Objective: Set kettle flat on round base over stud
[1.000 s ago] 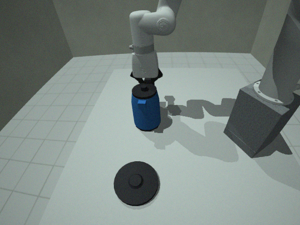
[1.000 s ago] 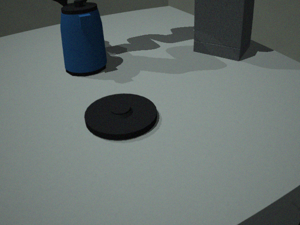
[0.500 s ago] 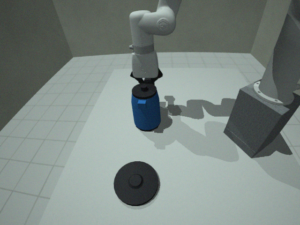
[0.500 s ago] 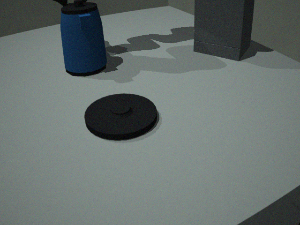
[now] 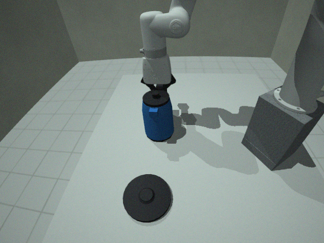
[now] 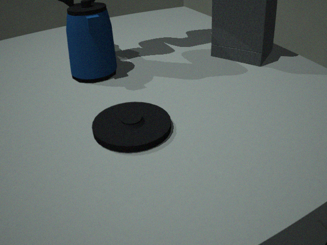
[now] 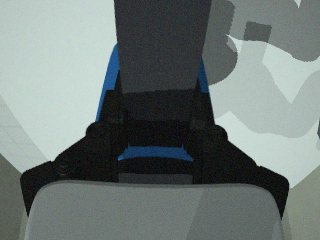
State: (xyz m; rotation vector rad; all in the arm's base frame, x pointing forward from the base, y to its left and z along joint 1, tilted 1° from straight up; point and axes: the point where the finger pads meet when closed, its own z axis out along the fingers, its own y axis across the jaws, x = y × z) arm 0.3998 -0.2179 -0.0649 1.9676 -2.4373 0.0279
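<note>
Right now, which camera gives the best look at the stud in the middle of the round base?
The top view: it looks down on the base, so the stud shows whole. The exterior view shows the stud side-on, as a low bump. The wrist view misses it.

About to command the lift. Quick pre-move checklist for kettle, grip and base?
1. Gripper shut on the kettle from above, at its back: ok. Which part the fingers hold: the handle.
2. Kettle upright, resting on the table: ok.
3. Base flat, stud up: ok.
4. Base stands apart from the kettle, nothing lying between them: ok.
5. Pedestal off to the side of that path: ok.
6. Ring under the kettle free of debris: cannot tell, hidden.
</note>
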